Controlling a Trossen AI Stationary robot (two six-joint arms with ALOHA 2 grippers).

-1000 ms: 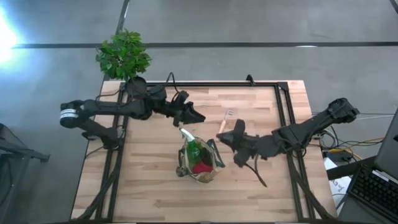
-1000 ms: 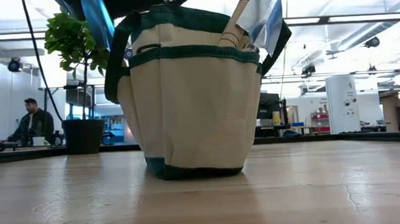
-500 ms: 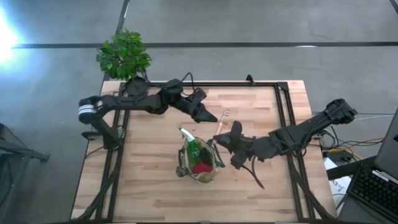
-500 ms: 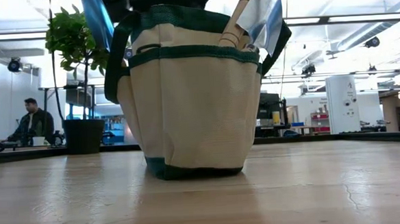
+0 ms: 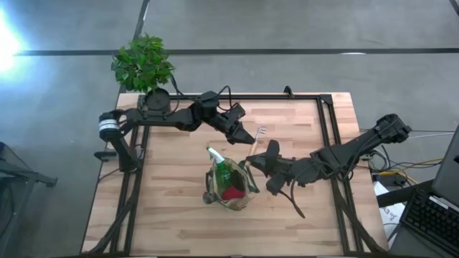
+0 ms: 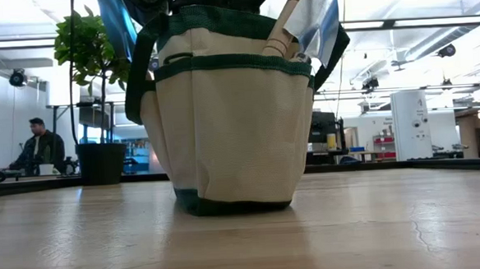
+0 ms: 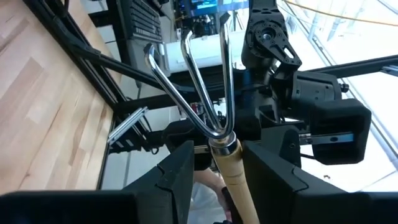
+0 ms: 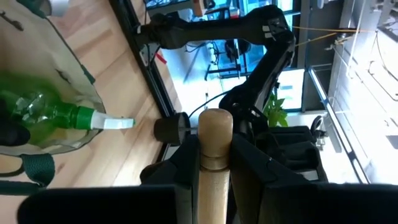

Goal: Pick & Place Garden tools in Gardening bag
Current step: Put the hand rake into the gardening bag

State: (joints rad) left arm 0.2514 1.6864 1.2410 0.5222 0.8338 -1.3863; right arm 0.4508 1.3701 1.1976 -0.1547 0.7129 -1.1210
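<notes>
Table [image 5: 179, 215]: pale wood planks, dark metal frame along its edges, standing on a grey concrete floor [image 5: 287, 29].

Gardening bag [image 5: 231, 188]: tan fabric with dark green trim, upright near the table's middle. Inside it, a green-and-white spray bottle [image 5: 222, 166], a red item [image 5: 232, 192] and, in the low view, a wooden-handled trowel [image 6: 304, 16] sticking out of the top.

Potted plant [image 5: 143, 63]: leafy green, black pot, at the table's far left corner, well apart from the bag.

Left hand [image 5: 247, 135]: beyond the bag on its far side, fingers part open around the wooden handle of a hand rake [image 7: 214, 106], its bent metal tines pointing away from the wrist.

Right hand [image 5: 259, 162]: just beside the bag's right rim, gripping a wooden handle [image 8: 214, 155] between its fingers.

Room: open workshop with bright ceiling lights, equipment racks, a seated person [image 6: 42, 149] far behind the table at left.
</notes>
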